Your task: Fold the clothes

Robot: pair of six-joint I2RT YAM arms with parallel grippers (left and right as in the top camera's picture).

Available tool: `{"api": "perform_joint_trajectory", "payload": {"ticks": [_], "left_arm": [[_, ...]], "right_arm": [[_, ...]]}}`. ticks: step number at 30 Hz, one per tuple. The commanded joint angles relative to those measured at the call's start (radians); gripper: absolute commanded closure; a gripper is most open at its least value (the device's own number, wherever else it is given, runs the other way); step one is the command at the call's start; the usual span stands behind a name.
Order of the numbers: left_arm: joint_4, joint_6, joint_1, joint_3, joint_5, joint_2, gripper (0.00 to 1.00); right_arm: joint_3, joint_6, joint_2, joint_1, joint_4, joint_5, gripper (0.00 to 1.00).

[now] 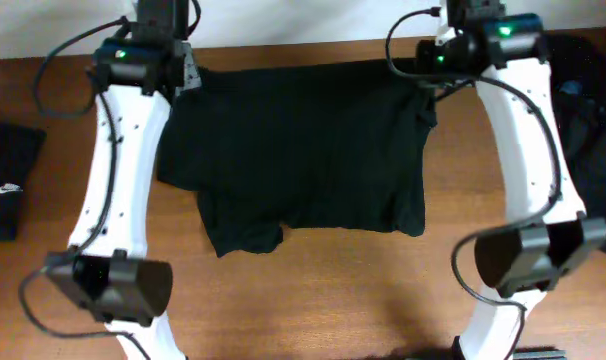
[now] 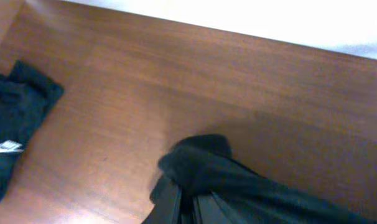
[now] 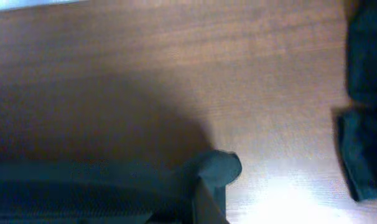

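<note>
Item: black shirt (image 1: 303,150), lay spread flat mid-table. Left gripper (image 1: 188,78) clamped on far-left corner; right gripper (image 1: 428,85) clamped on far-right corner, cloth bunched at fingers in both wrist views. Handling, judged: light, limp, drapes and wrinkles easily, not fragile; best taken by pinching corners or edges. Also: folded garment (image 1: 3,185) with white logo at left edge of table (image 1: 333,290); dark pile (image 1: 593,100) at right edge.
</note>
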Motion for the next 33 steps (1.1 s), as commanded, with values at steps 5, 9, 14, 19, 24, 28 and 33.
{"api": "perform_joint_trajectory", "payload": {"ticks": [5,9,14,19,24,28,33], "left_arm": [[0.172,0.007,0.015,0.002,-0.040,0.159,0.82],[0.362,0.108,0.018,0.002,0.047,0.226,0.50],[0.517,0.246,0.018,0.005,0.214,0.238,0.01],[0.436,0.245,0.018,0.024,0.216,0.160,0.01],[0.168,0.245,0.016,0.024,0.240,0.053,0.01],[-0.062,0.245,0.015,0.024,0.369,0.025,0.01],[-0.267,0.244,0.015,0.014,0.443,0.030,0.01]], "right_arm": [[-0.003,0.003,0.118,-0.010,0.191,0.038,0.85],[-0.003,-0.050,0.196,-0.011,0.337,0.039,0.01],[-0.003,-0.130,0.233,-0.012,0.414,0.068,0.01],[-0.002,-0.132,0.172,-0.011,0.347,0.068,0.01],[-0.002,-0.132,0.073,-0.010,0.148,-0.016,0.01],[-0.002,-0.114,0.026,-0.010,-0.049,-0.086,0.03],[-0.006,-0.101,0.025,-0.010,-0.277,-0.209,0.26]]}}
